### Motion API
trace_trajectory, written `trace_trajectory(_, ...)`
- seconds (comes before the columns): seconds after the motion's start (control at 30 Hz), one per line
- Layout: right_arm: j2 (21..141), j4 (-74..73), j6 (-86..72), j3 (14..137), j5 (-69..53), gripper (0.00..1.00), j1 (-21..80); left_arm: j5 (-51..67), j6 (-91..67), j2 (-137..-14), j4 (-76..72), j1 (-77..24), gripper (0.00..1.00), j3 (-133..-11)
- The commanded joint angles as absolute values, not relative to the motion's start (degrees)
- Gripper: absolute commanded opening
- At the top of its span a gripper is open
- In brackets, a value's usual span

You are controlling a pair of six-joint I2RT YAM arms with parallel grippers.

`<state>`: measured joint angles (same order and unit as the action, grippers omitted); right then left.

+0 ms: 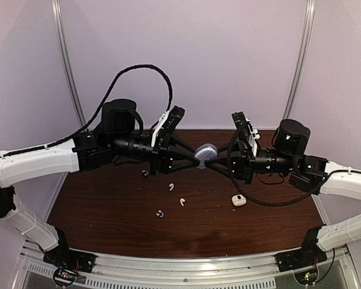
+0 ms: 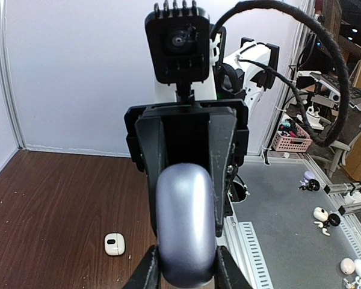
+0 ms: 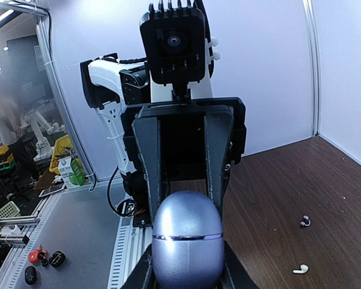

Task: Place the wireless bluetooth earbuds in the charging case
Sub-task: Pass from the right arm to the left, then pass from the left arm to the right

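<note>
A bluish-purple charging case (image 1: 205, 155), lid closed, is held in the air above the table's middle. My left gripper (image 1: 196, 156) is shut on it from the left and my right gripper (image 1: 215, 158) from the right. The case shows at the bottom middle of the left wrist view (image 2: 186, 229) and the right wrist view (image 3: 186, 241), where its seam shows. Two white earbuds (image 1: 171, 186) (image 1: 182, 201) and two purple earbuds (image 1: 145, 173) (image 1: 160, 213) lie loose on the table below. One purple earbud (image 3: 305, 221) and one white earbud (image 3: 299, 269) show in the right wrist view.
A white charging case (image 1: 239, 200) lies closed on the dark wooden table (image 1: 108, 223) at the right; it also shows in the left wrist view (image 2: 114, 244). White walls enclose the back and sides. A metal rail (image 1: 186, 274) runs along the near edge.
</note>
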<state>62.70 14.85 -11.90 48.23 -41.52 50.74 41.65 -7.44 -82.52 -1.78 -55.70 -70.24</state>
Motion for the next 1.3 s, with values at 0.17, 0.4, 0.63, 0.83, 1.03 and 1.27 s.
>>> trace_trajectory(0.17, 61.4, 11.0, -9.7, 48.0, -40.1, 0.33, 50.8, 42.2, -3.6, -83.0, 2.6, -56.1, 0.1, -73.2)
trace_trajectory(0.4, 61.3, 3.1, -5.7, 48.4, -40.0, 0.44, 50.9, 40.7, 2.6, -83.2, 15.6, -56.0, 0.08, -76.6)
trace_trajectory(0.63, 63.2, -3.7, -2.4, 51.2, -40.0, 0.55, 53.0, 40.9, 5.3, -85.5, 23.4, -56.0, 0.08, -79.7)
trace_trajectory(0.83, 64.5, -5.3, -1.3, 52.8, -39.4, 0.56, 54.4, 42.4, 5.5, -87.4, 24.8, -56.0, 0.08, -81.1)
trace_trajectory(1.03, 65.6, -5.8, -1.0, 53.2, -39.8, 0.48, 55.0, 42.8, 5.7, -88.3, 25.3, -56.0, 0.08, -82.1)
trace_trajectory(1.27, 65.4, -3.9, -1.7, 52.6, -39.6, 0.37, 55.0, 43.2, 5.6, -88.6, 25.4, -56.1, 0.08, -82.4)
